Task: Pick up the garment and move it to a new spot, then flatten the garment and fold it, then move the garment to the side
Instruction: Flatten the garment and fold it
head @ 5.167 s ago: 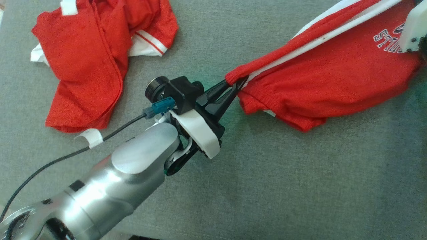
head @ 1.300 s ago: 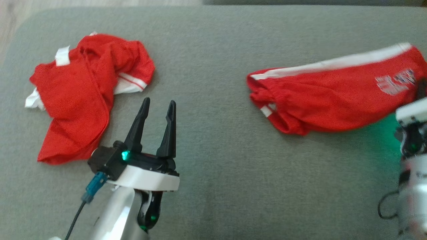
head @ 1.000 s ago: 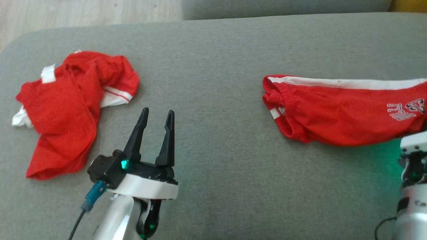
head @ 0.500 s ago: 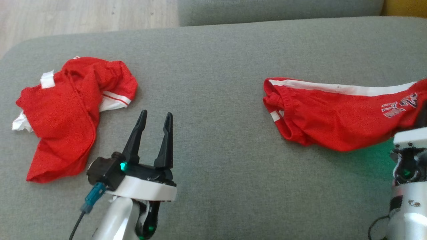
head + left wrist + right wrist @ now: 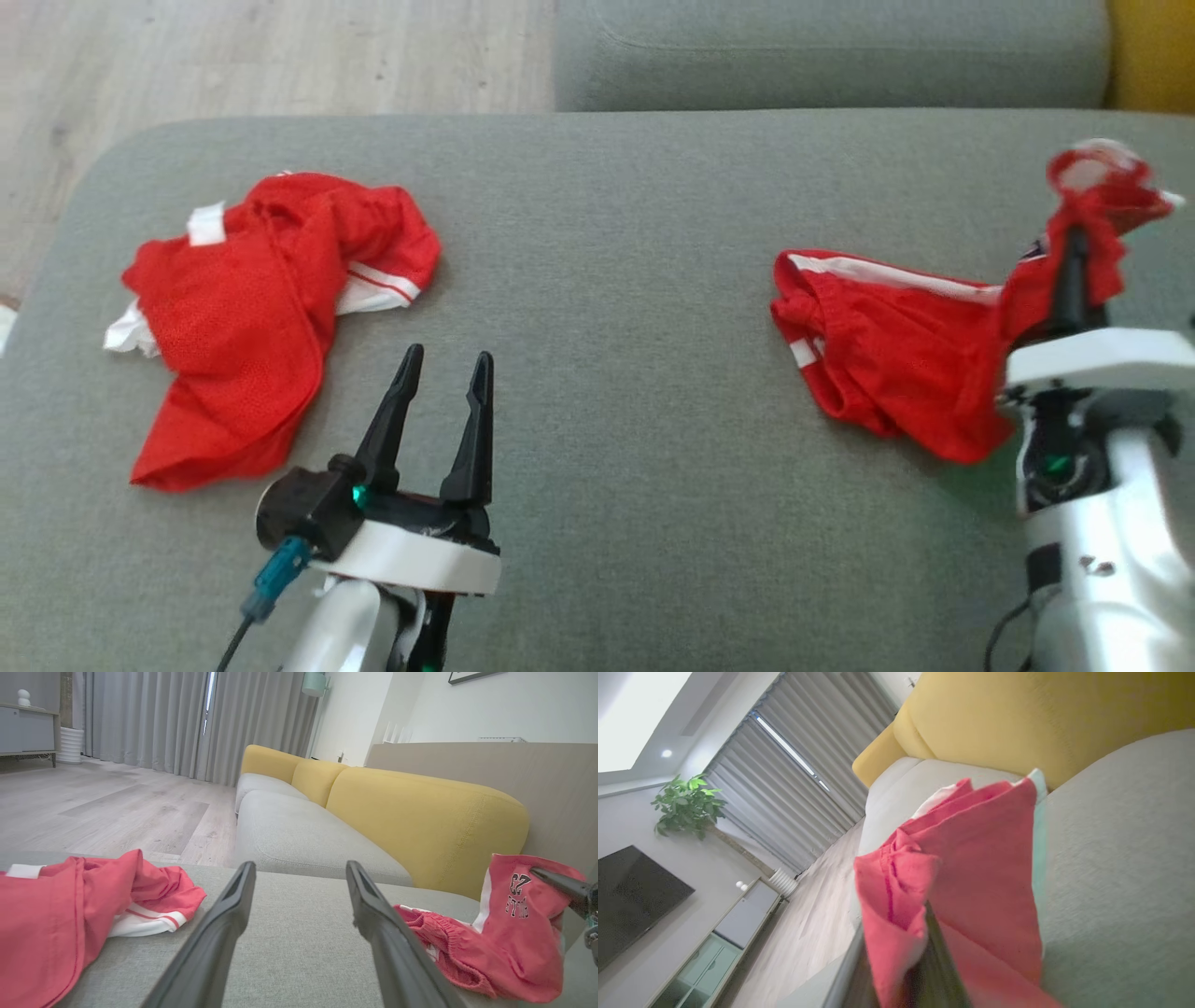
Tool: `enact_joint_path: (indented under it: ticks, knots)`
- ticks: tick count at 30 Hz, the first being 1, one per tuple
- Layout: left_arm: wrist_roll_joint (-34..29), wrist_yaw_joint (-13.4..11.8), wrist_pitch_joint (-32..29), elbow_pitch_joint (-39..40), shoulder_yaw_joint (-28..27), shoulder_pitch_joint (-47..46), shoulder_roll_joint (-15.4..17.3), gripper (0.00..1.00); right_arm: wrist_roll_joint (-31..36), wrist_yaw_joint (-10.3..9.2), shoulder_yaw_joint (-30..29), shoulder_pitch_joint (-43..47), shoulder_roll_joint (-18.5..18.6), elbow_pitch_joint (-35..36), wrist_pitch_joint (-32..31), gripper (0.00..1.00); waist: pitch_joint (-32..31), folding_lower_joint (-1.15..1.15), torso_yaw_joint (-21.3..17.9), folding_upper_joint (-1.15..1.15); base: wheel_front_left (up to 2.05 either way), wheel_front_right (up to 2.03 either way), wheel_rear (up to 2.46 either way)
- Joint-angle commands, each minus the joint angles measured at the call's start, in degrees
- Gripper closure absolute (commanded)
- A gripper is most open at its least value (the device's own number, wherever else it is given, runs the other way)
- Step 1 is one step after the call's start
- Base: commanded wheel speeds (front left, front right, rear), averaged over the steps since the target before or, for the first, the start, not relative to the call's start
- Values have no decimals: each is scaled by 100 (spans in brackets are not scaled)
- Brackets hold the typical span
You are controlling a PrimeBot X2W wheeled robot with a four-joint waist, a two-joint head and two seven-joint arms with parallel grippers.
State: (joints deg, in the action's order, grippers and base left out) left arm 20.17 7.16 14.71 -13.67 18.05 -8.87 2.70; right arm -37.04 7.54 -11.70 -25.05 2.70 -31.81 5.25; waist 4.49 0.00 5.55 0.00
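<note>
the garment (image 5: 887, 364), red shorts with a white side stripe, lies on the right part of the grey cushion (image 5: 616, 280). its waistband end rests on the cushion and its other end is lifted clear. the right gripper (image 5: 1072, 257) is clenched on that lifted end. cloth bunches over its fingertips and hides them, and the top of the bunch is blurred in the head view. in the right wrist view the red cloth (image 5: 971, 858) wraps the dark fingers (image 5: 934, 956), so how much is pinched is hard to make out.

the left wrist view shows the raised flap from the side (image 5: 514, 914), with dark printed lettering (image 5: 518, 896) that the head view gives only as a speck. there one finger of the right gripper comes in from the frame's right edge and is cut off by it.

the left gripper (image 5: 448, 357) sits over the near part of the cushion, jaws spread with nothing between them, well apart from both pieces of clothing. a wide bare stretch of cushion lies between the garment and a second red garment (image 5: 252, 317), which is crumpled near the cushion's rounded left end. the left wrist view cuts that heap off at its left edge. wooden floor (image 5: 233, 56) lies beyond that end. a yellow backrest (image 5: 420, 812) stands just behind the lifted cloth.
</note>
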Motion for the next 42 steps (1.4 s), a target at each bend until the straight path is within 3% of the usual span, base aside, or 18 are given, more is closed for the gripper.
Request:
enact_joint_path:
  ticks: [1,14,26,27,28,36,42]
  knots:
    - [-22,32,29,162,-167,-70,18,0,-96,-5,278,-50,19,219,66,100,-54,0,73,0,0,0,0]
    - [-26,17,29,138,-250,143,18,0,-326,-5,1581,404,18,142,-76,100,-183,0,306,0,0,0,0]
    - [-8,9,29,95,-328,129,18,0,-367,-5,2722,716,289,4,-611,100,-123,0,191,0,0,0,0]
    - [1,9,29,88,-324,116,18,0,-356,-5,2834,707,331,-49,-638,55,-112,0,172,0,0,0,0]
    - [19,9,29,75,-317,105,18,0,-320,-5,2942,695,379,-113,-631,0,-97,0,151,0,0,0,0]
    - [116,-29,29,37,-222,-135,18,0,-98,-5,3908,586,671,-156,-298,0,-80,0,-81,0,0,0,0]
    - [-2,-27,29,117,-291,-288,18,0,7,-5,3769,492,947,366,451,0,-113,0,-375,0,0,0,0]
